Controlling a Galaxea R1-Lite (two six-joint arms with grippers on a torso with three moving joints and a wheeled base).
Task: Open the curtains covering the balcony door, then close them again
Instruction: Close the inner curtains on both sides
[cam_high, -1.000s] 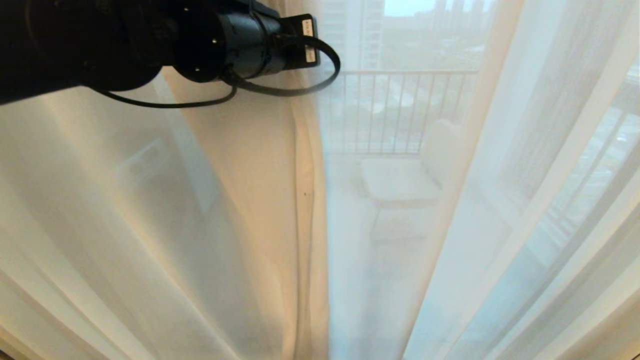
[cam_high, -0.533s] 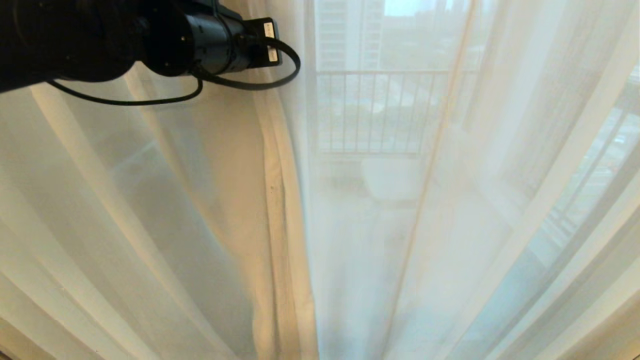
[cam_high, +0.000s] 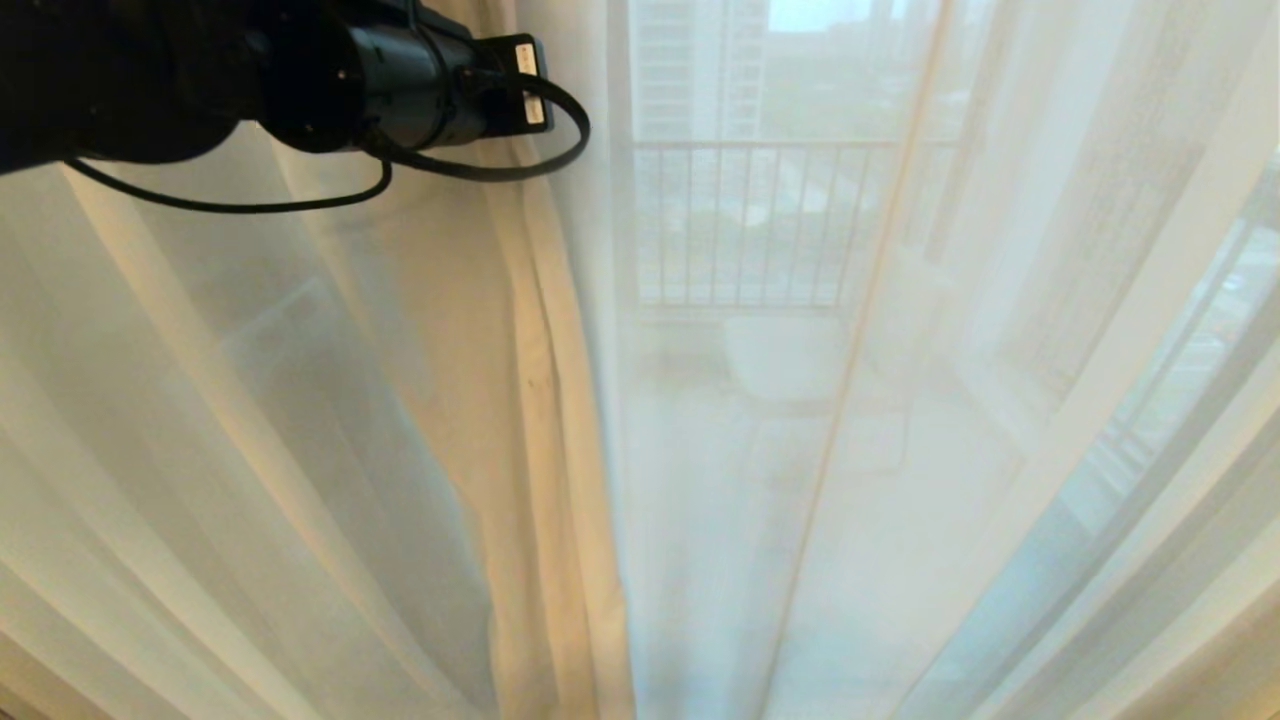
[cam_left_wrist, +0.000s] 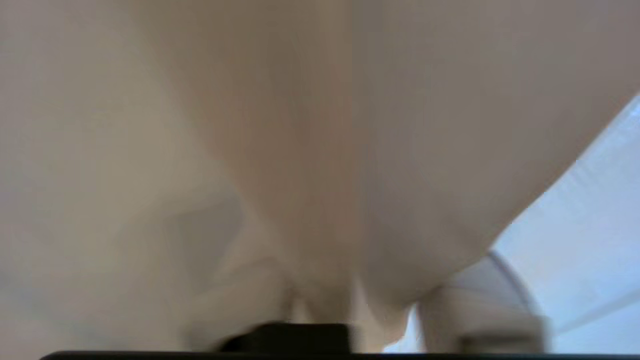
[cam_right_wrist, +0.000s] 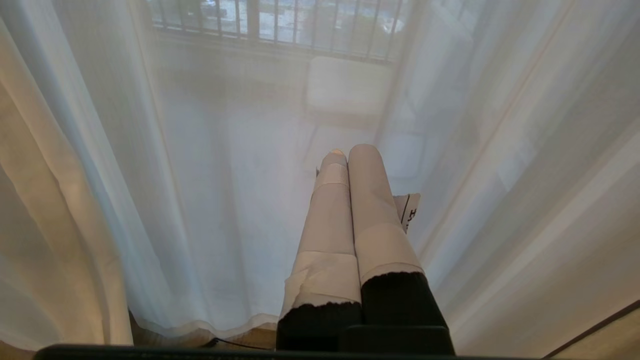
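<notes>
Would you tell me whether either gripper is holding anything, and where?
The right gripper holds nothing. The left gripper is buried in the cream curtain; any hold cannot be told.

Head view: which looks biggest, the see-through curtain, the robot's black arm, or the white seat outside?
1. See-through curtain, filling nearly the whole picture.
2. Black arm, though being near the camera makes it look bigger.
3. White seat, small and far behind the curtain.
</notes>
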